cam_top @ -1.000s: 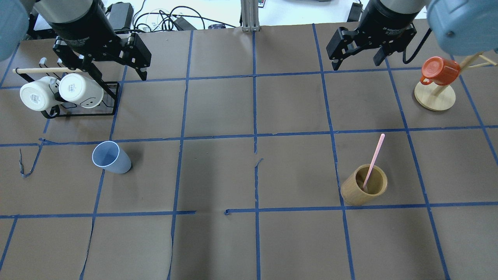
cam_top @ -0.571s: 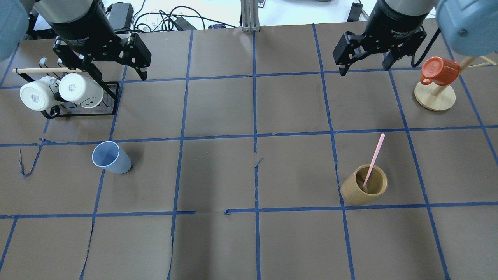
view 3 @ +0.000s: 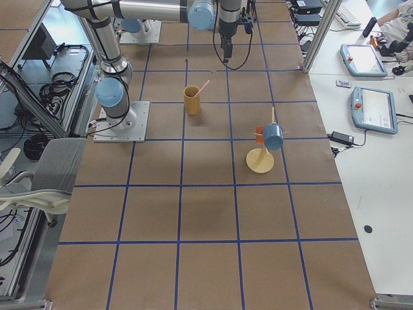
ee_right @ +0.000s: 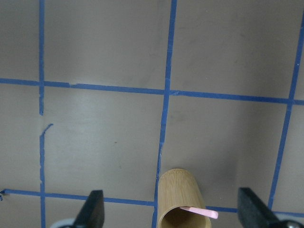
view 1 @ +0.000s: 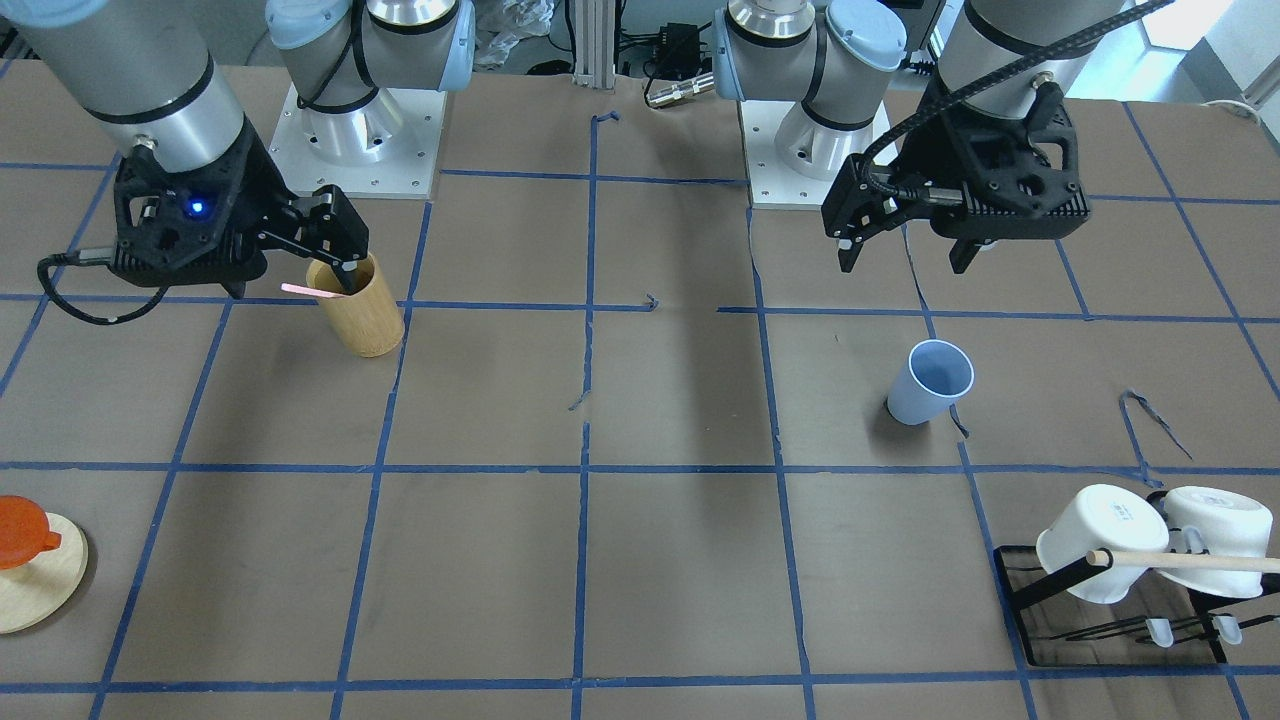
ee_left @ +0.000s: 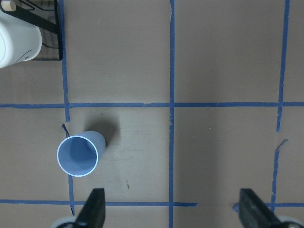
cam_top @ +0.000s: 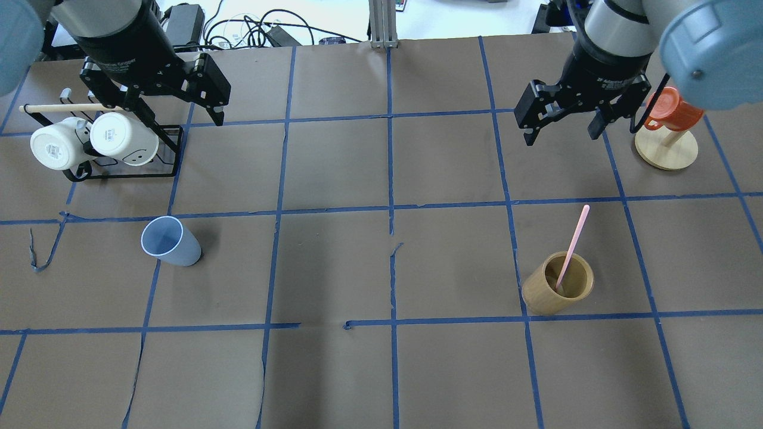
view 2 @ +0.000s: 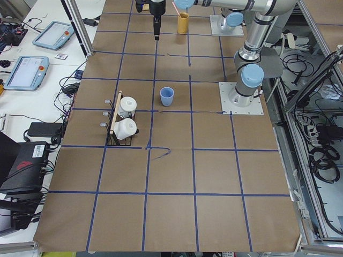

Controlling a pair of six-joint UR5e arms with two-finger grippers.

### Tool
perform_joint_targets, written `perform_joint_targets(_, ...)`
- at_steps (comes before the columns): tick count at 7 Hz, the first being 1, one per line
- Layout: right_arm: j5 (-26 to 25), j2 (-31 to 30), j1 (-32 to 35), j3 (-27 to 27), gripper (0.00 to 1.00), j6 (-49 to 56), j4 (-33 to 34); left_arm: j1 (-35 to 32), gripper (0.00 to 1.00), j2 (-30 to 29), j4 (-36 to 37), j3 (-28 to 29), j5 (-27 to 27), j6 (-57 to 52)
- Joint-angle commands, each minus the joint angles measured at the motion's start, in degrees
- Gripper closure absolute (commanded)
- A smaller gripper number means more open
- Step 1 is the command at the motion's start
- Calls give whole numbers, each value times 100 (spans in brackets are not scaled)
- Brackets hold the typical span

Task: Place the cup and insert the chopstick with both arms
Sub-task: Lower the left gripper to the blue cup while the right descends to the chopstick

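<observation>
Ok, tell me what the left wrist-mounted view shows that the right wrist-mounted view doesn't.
Only the left wrist-mounted view: the upright blue cup and a white mug on the black rack, top-left corner. Only the right wrist-mounted view: the bamboo holder with the pink chopstick in it. Both: the brown table with blue tape lines, plus an open, empty end effector at the bottom edge, the left end effector in one, the right end effector in the other.
</observation>
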State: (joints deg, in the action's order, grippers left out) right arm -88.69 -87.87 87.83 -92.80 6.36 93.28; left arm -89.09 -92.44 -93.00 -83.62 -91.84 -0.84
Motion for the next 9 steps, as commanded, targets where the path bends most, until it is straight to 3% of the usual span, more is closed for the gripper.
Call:
perform_joint_targets(1, -314, -3, -231, -675, 0, 5, 375, 128, 0, -98, 62, -485, -36, -48)
perform_joint_targets(4, -526, -63, -451, -1441, 0, 5, 323, 969, 0, -168, 1770, -2293, -53, -1396)
perform_joint_targets(5, -527, -55, -451, -1469, 6, -3, 297, 1312, 0, -204, 2298, -2769, -62, -2063)
perform_joint_targets(7, -474, -55, -451, -1469, 38, 31, 297, 1447, 3, -431, 2942, -3124, -123, -2175)
perform_joint_targets(9, -448, -37, -451, -1478, 60, 119, 296, 1447, 10, -634, 3007, -3317, -141, -2149)
